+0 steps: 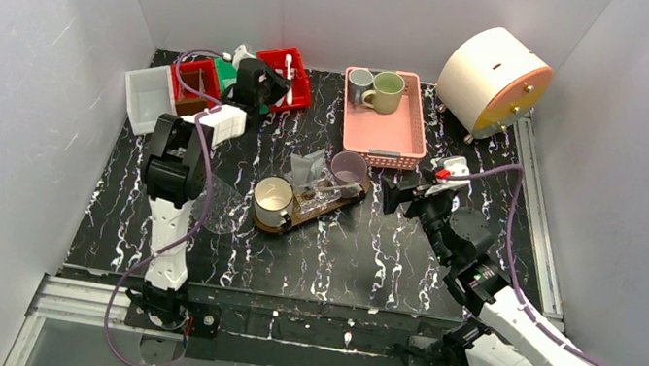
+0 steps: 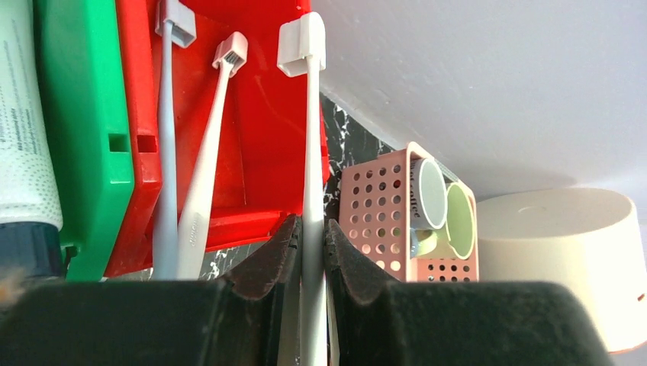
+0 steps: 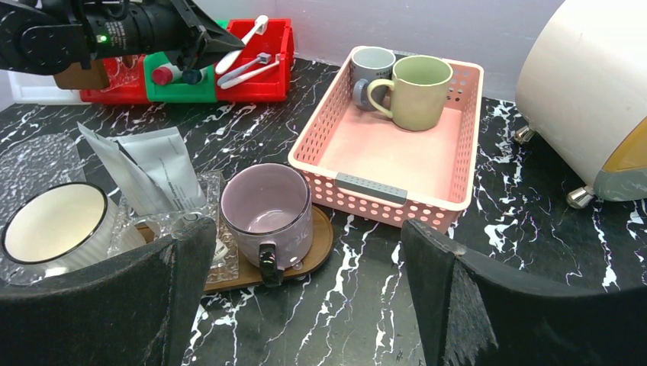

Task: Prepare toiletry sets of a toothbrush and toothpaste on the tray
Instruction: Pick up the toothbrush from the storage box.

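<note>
My left hand (image 2: 313,255) is pinched shut low on a capped white toothbrush (image 2: 310,137) at the red bin (image 2: 263,152), a grip for lifting it clear — my right hand (image 3: 305,305) gapes wide, empty, near the wooden tray (image 3: 320,238) holding a lilac mug (image 3: 267,210).

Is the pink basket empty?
No, a grey mug and a green mug stand at the far end of the pink basket.

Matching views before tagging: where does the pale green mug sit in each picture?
Top external: green mug, upper centre, far end of the pink basket.
Left wrist: mug right of centre, in the basket.
Right wrist: mug top centre, beside grey mug.
Shared landmark: pink basket.
</note>
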